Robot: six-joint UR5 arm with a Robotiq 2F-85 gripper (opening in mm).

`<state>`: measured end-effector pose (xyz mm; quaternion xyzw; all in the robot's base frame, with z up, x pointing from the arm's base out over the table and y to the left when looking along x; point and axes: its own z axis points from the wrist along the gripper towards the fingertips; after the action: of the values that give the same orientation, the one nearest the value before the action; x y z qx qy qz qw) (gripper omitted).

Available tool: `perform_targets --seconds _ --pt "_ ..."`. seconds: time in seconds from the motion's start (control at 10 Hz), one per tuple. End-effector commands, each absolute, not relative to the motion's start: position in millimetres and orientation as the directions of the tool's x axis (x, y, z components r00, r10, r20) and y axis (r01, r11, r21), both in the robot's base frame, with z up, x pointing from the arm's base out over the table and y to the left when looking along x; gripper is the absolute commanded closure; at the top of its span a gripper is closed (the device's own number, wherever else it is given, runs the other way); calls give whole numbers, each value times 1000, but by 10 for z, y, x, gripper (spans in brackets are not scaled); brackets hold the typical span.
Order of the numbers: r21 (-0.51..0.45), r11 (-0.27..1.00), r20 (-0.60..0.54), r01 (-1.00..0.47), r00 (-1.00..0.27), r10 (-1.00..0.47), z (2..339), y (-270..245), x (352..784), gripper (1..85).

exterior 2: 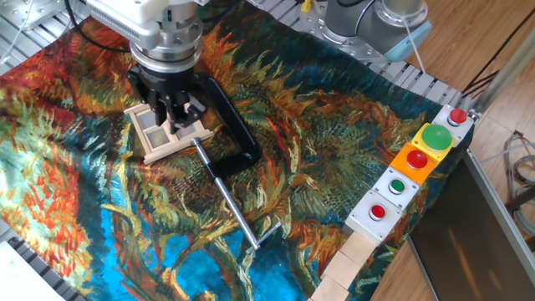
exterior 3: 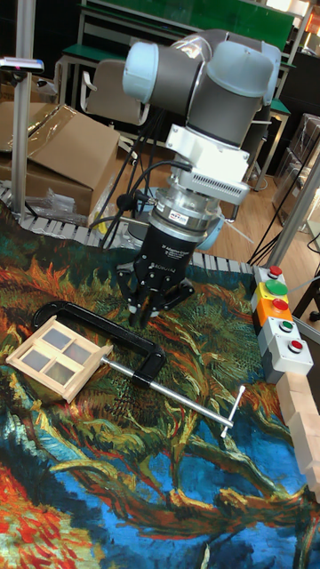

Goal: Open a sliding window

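Sliding window [exterior 2: 167, 130]: pale wood, square, four translucent panes, lying flat beneath jaws; jaws closed, gripping nothing.

the counter [exterior 2: 468, 92] wears a bright painted cloth of orange, teal and blue swirls [exterior 2: 334, 159]. on the cloth lie a small pale wooden window frame [exterior 3: 58, 356] and, touching it, a black c-clamp with a long steel screw [exterior 2: 238, 146].

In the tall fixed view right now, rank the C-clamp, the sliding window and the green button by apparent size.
1. C-clamp, longest by far with its screw.
2. Sliding window.
3. Green button, smallest, though it sits farther from the camera, which shrinks it somewhat.
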<state>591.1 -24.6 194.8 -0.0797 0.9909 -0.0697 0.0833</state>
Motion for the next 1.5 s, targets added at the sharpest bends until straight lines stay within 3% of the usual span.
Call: perform_targets --seconds 0.0,0.7,1.0,1.2,1.4 --pt "-160 975 -170 -155 -968 -182 1975 -250 5966 843" --pt "-99 986 -226 -136 -962 -156 2104 -135 6154 843" --pt "27 974 -233 -225 -949 -213 2070 189 6133 843" --pt "-21 957 -215 -290 -933 -288 2026 133 6129 843" --pt "-13 971 -125 -237 -964 -237 1906 48 5921 843"
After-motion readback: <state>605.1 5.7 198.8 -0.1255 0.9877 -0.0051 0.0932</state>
